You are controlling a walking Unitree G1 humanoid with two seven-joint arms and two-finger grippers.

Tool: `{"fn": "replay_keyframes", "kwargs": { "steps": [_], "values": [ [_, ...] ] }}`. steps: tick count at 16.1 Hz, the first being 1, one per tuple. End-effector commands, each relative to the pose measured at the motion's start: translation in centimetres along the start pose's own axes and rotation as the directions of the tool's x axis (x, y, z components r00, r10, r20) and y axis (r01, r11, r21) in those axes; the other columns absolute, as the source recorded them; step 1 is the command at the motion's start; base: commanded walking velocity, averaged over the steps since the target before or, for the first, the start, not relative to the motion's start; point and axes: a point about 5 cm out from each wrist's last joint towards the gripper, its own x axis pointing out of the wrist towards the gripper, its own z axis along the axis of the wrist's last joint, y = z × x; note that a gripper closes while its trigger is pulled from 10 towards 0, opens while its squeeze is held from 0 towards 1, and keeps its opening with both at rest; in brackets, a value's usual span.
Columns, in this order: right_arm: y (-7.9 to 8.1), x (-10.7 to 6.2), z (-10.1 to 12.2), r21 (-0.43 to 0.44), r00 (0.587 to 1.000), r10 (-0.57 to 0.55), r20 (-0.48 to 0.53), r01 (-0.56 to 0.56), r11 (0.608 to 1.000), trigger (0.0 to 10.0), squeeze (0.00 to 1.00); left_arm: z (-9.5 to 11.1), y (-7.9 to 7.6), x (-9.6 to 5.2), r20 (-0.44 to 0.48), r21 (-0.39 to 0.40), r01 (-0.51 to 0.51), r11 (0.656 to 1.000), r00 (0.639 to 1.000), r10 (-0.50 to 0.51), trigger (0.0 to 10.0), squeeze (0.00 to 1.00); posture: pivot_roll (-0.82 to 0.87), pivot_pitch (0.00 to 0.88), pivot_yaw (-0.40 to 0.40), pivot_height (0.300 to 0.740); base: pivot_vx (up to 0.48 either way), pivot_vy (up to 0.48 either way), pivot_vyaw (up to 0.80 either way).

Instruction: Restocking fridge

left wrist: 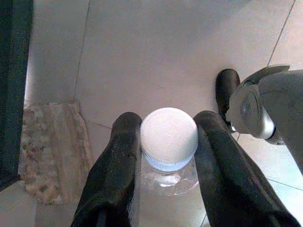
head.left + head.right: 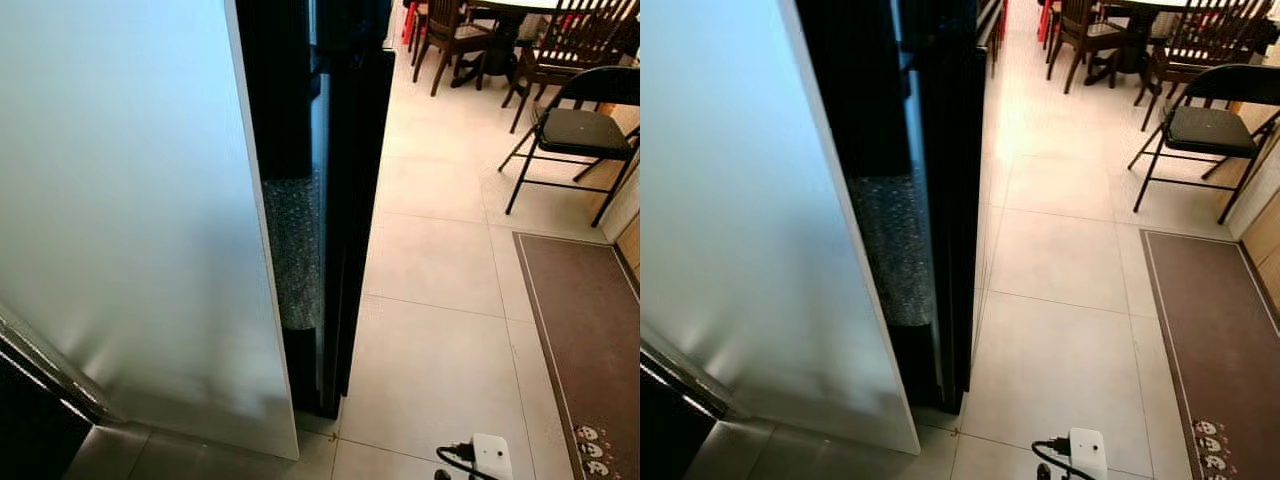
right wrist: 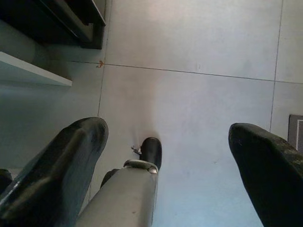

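A clear water bottle (image 1: pixel 169 137) with a white cap sits between the two black fingers (image 1: pixel 118 161) of my left gripper (image 1: pixel 168 124), which is shut on its neck above the tiled floor. My right gripper (image 3: pixel 168 132) hangs open over the floor with nothing between its fingers (image 3: pixel 75 151). In the eye views, the tall black fridge (image 2: pixel 345 150) stands just ahead. A wide pale door panel (image 2: pixel 130 200) stands with its broad face toward me against its left side. A strip of bubble wrap (image 2: pixel 295 250) runs down the black edge.
Pale floor tiles (image 2: pixel 430 260) stretch to the right of the fridge. A black folding chair (image 2: pixel 580 130), a dining table with wooden chairs (image 2: pixel 455 35) and a brown mat (image 2: pixel 585 330) lie beyond. A white plug block with a black cord (image 2: pixel 490 455) lies near my feet.
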Motion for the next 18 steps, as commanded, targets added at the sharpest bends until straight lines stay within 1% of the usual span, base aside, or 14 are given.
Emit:
{"fn": "replay_keyframes", "kwargs": {
  "steps": [1, 9, 18],
  "values": [
    [-0.1, -0.02, -0.02, 0.02, 1.0, -0.004, 0.007, 0.004, 1.0, 10.0, 0.0, -0.23, -0.05, -0.02, -0.013, -0.015, 0.001, 1.0, 1.0, -0.001, 10.0, 0.0, 0.05, 0.0, -0.004, 0.74, 0.0, 0.461, 0.0],
    [-0.06, -0.03, -0.06, 0.025, 1.0, -0.003, 0.01, 0.003, 1.0, 10.0, 0.0, -0.28, 0.04, -0.04, -0.012, -0.017, -0.004, 1.0, 1.0, 0.003, 10.0, 0.0, 0.06, 0.0, -0.003, 0.74, 0.0, 0.35, 0.0],
    [-0.03, -0.04, -0.03, 0.042, 1.0, -0.015, 0.026, 0.014, 0.999, 10.0, 0.0, -0.26, 0.13, -0.04, -0.012, 0.004, -0.001, 1.0, 1.0, 0.002, 10.0, 0.0, 0.06, 0.0, 0.001, 0.74, 0.0, 0.0, 0.0]
  ]
}}
